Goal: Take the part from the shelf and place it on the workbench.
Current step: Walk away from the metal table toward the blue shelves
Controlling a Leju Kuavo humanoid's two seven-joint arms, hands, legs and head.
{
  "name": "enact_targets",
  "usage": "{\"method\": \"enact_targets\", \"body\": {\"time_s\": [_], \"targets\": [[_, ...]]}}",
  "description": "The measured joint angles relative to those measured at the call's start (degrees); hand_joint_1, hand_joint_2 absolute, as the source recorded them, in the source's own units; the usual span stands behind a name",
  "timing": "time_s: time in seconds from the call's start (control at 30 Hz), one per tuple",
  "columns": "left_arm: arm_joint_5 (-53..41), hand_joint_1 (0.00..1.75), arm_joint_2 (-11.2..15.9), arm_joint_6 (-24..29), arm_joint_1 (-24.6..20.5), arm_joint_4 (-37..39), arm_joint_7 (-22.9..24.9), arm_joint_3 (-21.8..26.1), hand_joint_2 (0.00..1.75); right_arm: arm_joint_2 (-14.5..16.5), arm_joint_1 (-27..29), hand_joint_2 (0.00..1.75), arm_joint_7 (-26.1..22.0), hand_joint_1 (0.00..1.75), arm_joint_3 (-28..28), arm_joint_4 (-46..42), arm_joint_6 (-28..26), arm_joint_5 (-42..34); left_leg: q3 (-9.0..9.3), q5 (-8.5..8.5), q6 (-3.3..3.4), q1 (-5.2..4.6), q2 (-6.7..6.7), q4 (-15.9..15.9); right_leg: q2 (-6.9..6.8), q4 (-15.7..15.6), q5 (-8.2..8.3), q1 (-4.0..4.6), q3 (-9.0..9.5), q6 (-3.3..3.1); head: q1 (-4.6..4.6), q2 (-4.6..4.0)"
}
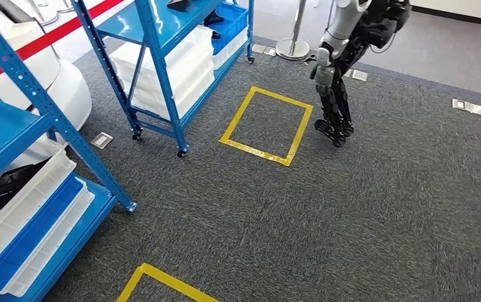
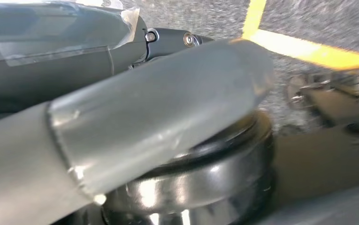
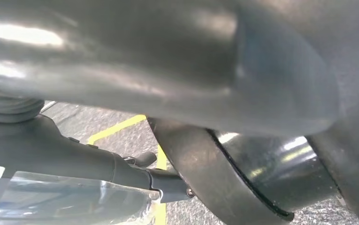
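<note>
Insp. note: both arms appear to hang at the sides, wrist cams aimed at the carpet. Left hand [image 2: 158, 117] and right hand [image 3: 168, 61] each show a thick grey thumb close to the lens. Fingers are hidden, so I cannot tell if either is spread, closed or holding anything. Near shelf [image 1: 49, 113] stands at the robot's left. A dark item [image 1: 5, 185], prob. the part, lies in a white tray [image 1: 30, 201] on its lower level, untouched. Judged stage: approach, pick not yet begun. Yellow floor marking [image 1: 256, 151] prob. sets the standing spot; second robot [image 1: 338, 69] is beyond it.
</note>
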Motion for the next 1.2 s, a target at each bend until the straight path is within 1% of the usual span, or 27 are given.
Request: {"method": "enact_targets", "body": {"time_s": [0.07, 0.1, 0.13, 0.2, 0.23, 0.27, 0.3, 0.33, 0.37, 0.43, 0.5, 0.53, 0.57, 0.6, 0.63, 0.7, 0.73, 0.77, 0.8, 0.83, 0.9, 0.93, 1.0, 1.03, 1.1, 1.13, 1.2], "targets": [[0.0, 0.00, 0.1, 0.0, 0.0, 0.0, 0.0, 0.0, 0.00, 0.0, -0.1, 0.00, 0.1, 0.00, 0.0, 0.0, 0.0, 0.0, -0.13, 0.13, 0.80, -0.27, -1.49, -0.3, -0.98, 0.0, -0.23, 0.18, 0.30, 0.53, 0.07, 0.00], [0.0, 0.00, 0.1, -0.1, 0.1, 0.0, 0.0, -0.1, 0.00, -0.1, -0.1, 0.00, 0.2, 0.00, 0.0, 0.0, -0.1, 0.0, -0.13, 0.33, 1.23, -0.28, -2.21, -0.4, -0.19, 0.4, -0.58, 0.10, 0.32, 0.82, 0.12, 0.00], [0.0, 0.00, 0.2, -0.1, 0.1, 0.0, 0.0, -0.1, 0.00, -0.1, -0.1, 0.00, 0.2, 0.00, 0.0, 0.0, -0.1, 0.0, -0.13, 0.60, 1.68, -0.18, -2.89, -0.6, 1.44, 1.7, -1.40, -0.05, -0.22, 0.97, 0.18, 0.00], [0.0, 0.00, 0.2, -0.1, 0.0, 0.0, 0.0, -0.1, 0.00, 0.0, 0.0, 0.00, 0.2, 0.00, 0.0, 0.0, -0.1, -0.1, -0.26, 0.99, 2.30, 0.02, -4.35, -0.8, 5.50, 8.0, -4.50, -0.46, -3.17, 0.93, 0.40, 0.00], [0.0, 0.00, 0.2, -0.1, 0.0, 0.0, 0.0, -0.1, 0.00, 0.0, 0.1, 0.00, 0.2, 0.00, 0.0, 0.0, -0.1, -0.1, -0.37, 1.07, 2.46, 0.04, -5.18, -0.8, 6.53, 12.3, -6.17, -0.54, -5.22, 0.85, 0.42, 0.00], [0.0, 0.00, 0.2, -0.1, -0.1, 0.0, 0.0, -0.1, 0.00, 0.0, 0.2, 0.00, 0.2, 0.00, -0.1, 0.0, -0.1, -0.1, -0.42, 1.11, 2.50, 0.01, -6.11, -0.8, 6.91, 15.8, -7.28, -0.56, -6.98, 0.93, 0.42, 0.00], [0.0, 0.00, 0.2, -0.1, 0.0, 0.0, 0.0, -0.1, 0.00, 0.0, 0.2, 0.00, 0.2, 0.00, -0.1, 0.0, -0.1, -0.1, -0.41, 1.14, 2.51, -0.01, -7.05, -0.8, 7.06, 17.4, -7.44, -0.56, -7.87, 1.18, 0.42, 0.00], [0.0, 0.00, 0.2, -0.1, 0.0, 0.0, 0.0, -0.1, 0.00, 0.0, 0.1, 0.00, 0.2, 0.00, -0.1, 0.0, -0.1, -0.1, -0.35, 1.15, 2.50, -0.02, -8.00, -0.7, 7.20, 16.8, -6.61, -0.56, -7.66, 1.58, 0.42, 0.00], [0.0, 0.00, 0.2, -0.1, 0.1, 0.0, 0.0, -0.1, 0.00, -0.1, 0.0, 0.00, 0.2, 0.00, -0.1, 0.0, -0.1, -0.1, -0.26, 1.18, 2.46, -0.02, -8.93, -0.7, 7.62, 13.9, -5.00, -0.60, -6.44, 1.99, 0.42, 0.00], [0.0, 0.00, 0.1, -0.1, 0.0, 0.0, 0.0, -0.1, 0.00, -0.1, 0.1, 0.00, 0.2, 0.00, -0.1, 0.0, -0.1, -0.1, -0.23, 1.22, 2.21, -0.09, -10.70, -0.6, 10.50, 5.6, -1.43, -0.79, -3.02, 2.36, 0.43, 0.00], [0.0, 0.00, 0.1, -0.1, 0.0, 0.0, 0.0, -0.1, 0.00, -0.1, 0.2, 0.00, 0.2, 0.00, -0.1, 0.0, -0.1, -0.1, -0.51, 1.29, 1.61, -0.14, -12.26, -0.5, 12.70, 1.0, 0.18, -0.91, -1.41, 1.88, 0.38, 0.00], [0.0, 0.00, 0.1, -0.1, 0.1, 0.0, 0.0, -0.1, 0.00, -0.1, 0.2, 0.00, 0.2, 0.00, -0.1, 0.0, -0.1, -0.1, -0.71, 1.39, 1.18, -0.11, -13.00, -0.5, 12.62, 0.5, 0.33, -0.80, -1.22, 1.44, 0.35, 0.00], [0.0, 0.00, 0.1, -0.1, 0.2, 0.0, 0.0, -0.1, 0.00, -0.1, 0.1, 0.00, 0.2, 0.00, -0.1, 0.0, -0.1, -0.1, -0.90, 1.56, 0.76, 0.00, -13.65, -0.7, 11.85, 0.5, 0.47, -0.88, -1.12, 1.01, 0.33, 0.00], [0.0, 0.00, 0.1, -0.1, 0.3, 0.0, 0.0, -0.1, 0.00, 0.0, 0.0, 0.00, 0.2, 0.00, -0.1, 0.0, -0.1, -0.1, -1.21, 1.40, 0.38, 0.01, -13.07, -0.3, 11.07, 0.3, 0.67, -0.99, -0.90, 0.58, 0.30, 0.00], [0.0, 0.00, 0.2, -0.1, 0.4, 0.0, 0.0, -0.1, 0.00, 0.0, 0.0, 0.00, 0.2, 0.00, -0.1, 0.0, -0.1, -0.1, -1.78, 0.73, 0.05, -0.06, -11.62, 0.7, 10.25, 0.0, 0.88, -1.14, -0.70, 0.22, 0.15, 0.00], [-0.2, 0.00, 0.2, -0.1, 0.2, 0.0, 0.1, -0.1, 0.00, 0.1, 0.2, 0.00, 0.2, 0.00, -0.1, 0.0, -0.2, -0.2, -4.27, -2.47, -0.40, -0.11, -7.39, 5.8, 8.32, -0.4, 1.02, -1.23, -0.49, -0.38, -0.18, 0.00], [-0.4, 0.00, 0.2, -0.2, 0.1, 0.0, 0.1, -0.3, 0.00, 0.1, 0.4, 0.00, 0.2, 0.00, -0.1, 0.0, -0.2, -0.3, -6.05, -4.37, -0.61, -0.01, -6.13, 9.5, 7.31, -0.4, 0.93, -1.08, -0.47, -0.59, -0.30, 0.00], [-0.7, 0.00, 0.3, -0.3, 0.0, 0.0, 0.1, -0.5, 0.00, 0.1, 0.5, 0.00, 0.3, 0.00, -0.1, 0.0, -0.2, -0.5, -7.71, -5.76, -0.81, 0.17, -5.48, 12.9, 6.22, -0.3, 0.82, -0.97, -0.45, -0.75, -0.31, 0.00], [-1.1, 0.00, 0.3, -0.4, 0.0, 0.0, 0.1, -0.8, 0.00, 0.1, 0.5, 0.00, 0.3, 0.00, -0.2, 0.0, -0.4, -0.7, -8.65, -6.19, -1.02, 0.36, -5.09, 15.0, 5.19, -0.3, 0.73, -0.92, -0.42, -0.86, -0.29, 0.00], [-1.4, 0.00, 0.4, -0.5, 0.1, 0.0, 0.1, -1.2, 0.00, 0.0, 0.5, 0.00, 0.3, 0.00, -0.3, 0.0, -0.6, -1.0, -8.62, -5.61, -1.23, 0.57, -4.78, 15.1, 4.31, -0.3, 0.65, -0.93, -0.38, -0.94, -0.32, 0.00], [-2.1, 0.00, 0.6, -0.7, 0.2, 0.0, 0.2, -1.8, 0.00, 0.1, 0.4, 0.00, 0.3, 0.00, -0.5, 0.0, -1.0, -1.7, -5.29, -2.13, -1.50, 1.00, -3.36, 9.1, 2.86, -0.3, 0.41, -0.98, -0.12, -0.87, -0.33, 0.00], [-2.3, 0.00, 0.6, -0.9, 0.1, 0.0, 0.2, -2.1, 0.00, 0.1, 0.4, 0.00, 0.3, 0.00, -0.7, 0.0, -1.1, -2.1, -3.13, -0.68, -1.59, 1.00, -1.86, 5.1, 2.25, -0.2, 0.19, -0.83, -0.05, -0.67, -0.38, 0.00], [-2.9, 0.00, 0.8, -1.3, -0.3, 0.0, 0.4, -2.8, 0.00, 0.3, 0.5, 0.00, 0.4, 0.00, -1.2, 0.0, -1.3, -2.8, -0.55, 0.57, -1.26, 0.78, -0.01, 0.4, 1.03, -0.1, -0.30, -0.40, 0.17, -0.08, -0.23, 0.00], [-3.1, 0.00, 0.9, -1.5, -0.4, 0.0, 0.4, -3.1, 0.00, 0.3, 0.5, 0.00, 0.4, 0.00, -1.5, 0.0, -1.4, -3.1, -0.33, 0.46, -0.97, 0.52, -0.03, -0.2, 0.39, -0.1, -0.48, -0.19, 0.31, 0.19, -0.11, 0.00], [-3.5, 0.00, 1.1, -2.1, -0.3, 0.0, 0.0, -3.7, 0.00, 0.4, 0.5, 0.00, 0.9, 0.00, -2.0, 0.0, -1.6, -3.7, -0.35, 0.69, -0.09, 0.36, -1.58, -0.6, -0.49, 0.0, -0.79, -0.18, 0.82, 0.70, 0.10, 0.00], [-3.6, 0.00, 1.3, -2.4, -0.2, 0.0, -0.9, -3.9, 0.00, 0.4, 0.5, 0.00, 1.1, 0.00, -2.2, 0.0, -1.8, -4.1, -0.30, 0.92, 0.35, 0.40, -2.24, -0.8, 0.32, 0.6, -1.31, -0.30, 0.68, 0.90, 0.13, 0.00], [-3.9, 0.00, 1.4, -2.4, -0.2, 0.0, -3.5, -4.3, 0.00, 0.5, 0.7, 0.00, 1.3, 0.00, -2.9, 0.0, -2.1, -4.8, -0.25, 1.41, 1.14, 0.67, -3.59, -1.3, 3.71, 5.3, -3.89, -0.73, -1.42, 0.82, 0.22, 0.00]]}}
